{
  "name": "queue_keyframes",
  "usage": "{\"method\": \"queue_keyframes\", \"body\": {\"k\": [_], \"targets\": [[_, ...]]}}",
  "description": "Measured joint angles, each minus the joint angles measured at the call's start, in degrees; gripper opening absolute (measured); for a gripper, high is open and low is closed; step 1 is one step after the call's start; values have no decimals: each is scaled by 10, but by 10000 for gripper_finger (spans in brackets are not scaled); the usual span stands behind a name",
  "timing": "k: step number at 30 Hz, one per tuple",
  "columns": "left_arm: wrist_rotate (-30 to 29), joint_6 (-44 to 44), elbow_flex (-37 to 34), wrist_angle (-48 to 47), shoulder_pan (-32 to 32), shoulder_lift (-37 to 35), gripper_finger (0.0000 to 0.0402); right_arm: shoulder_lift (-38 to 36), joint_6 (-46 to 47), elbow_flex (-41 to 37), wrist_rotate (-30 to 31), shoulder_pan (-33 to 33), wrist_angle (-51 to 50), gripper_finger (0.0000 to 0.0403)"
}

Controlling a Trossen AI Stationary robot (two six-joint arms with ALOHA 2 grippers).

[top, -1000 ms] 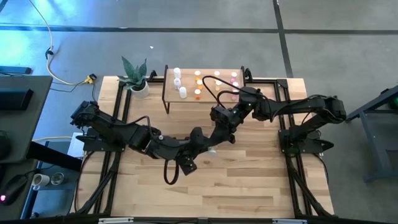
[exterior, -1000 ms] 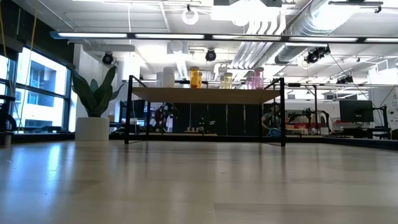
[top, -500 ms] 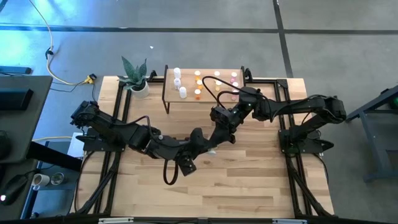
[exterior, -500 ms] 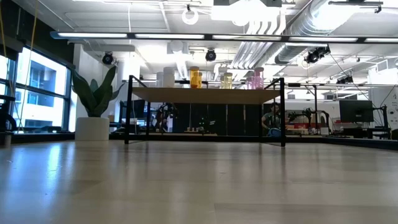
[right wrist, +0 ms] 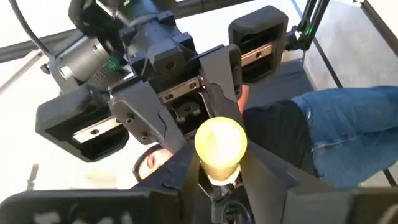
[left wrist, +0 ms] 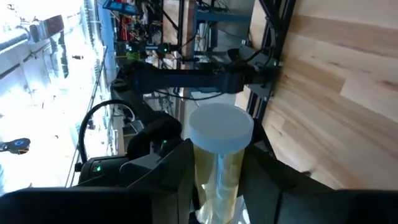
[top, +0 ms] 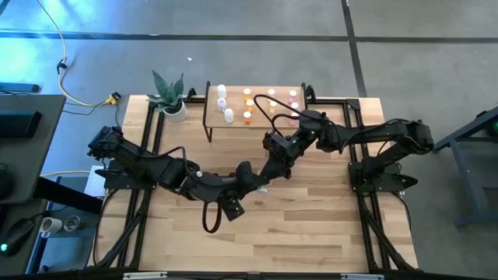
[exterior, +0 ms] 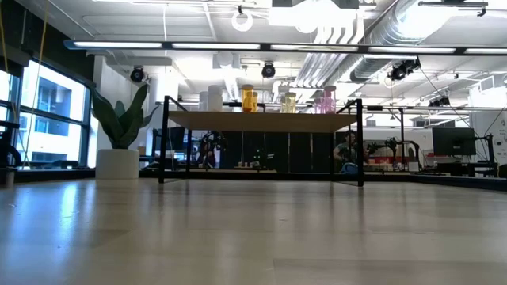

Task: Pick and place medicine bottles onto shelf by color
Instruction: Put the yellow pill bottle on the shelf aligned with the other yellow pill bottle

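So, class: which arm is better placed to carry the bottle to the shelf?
Left, probably: the left gripper clamps the bottle mid-table; the right gripper is just at its other end.

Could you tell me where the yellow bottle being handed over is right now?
Mid-table in the high view, the yellow bottle sits between the left gripper and right gripper, in front of the shelf.

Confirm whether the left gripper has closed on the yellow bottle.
Shut on it: the left gripper has both fingers pressed against the yellow bottle sides.
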Motion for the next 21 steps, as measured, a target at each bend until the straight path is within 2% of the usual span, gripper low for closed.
{"method": "queue_keyframes", "body": {"k": [7,15,21], "targets": [[-24,2,-1,-11,1,2,95,2,-4,0,33,-11,-22,157],[-63,-14,-1,-9,0,2,95,0,10,0,49,-50,-21,162],[-73,-65,-1,-10,7,2,95,0,-34,0,73,-104,-21,163]]}}
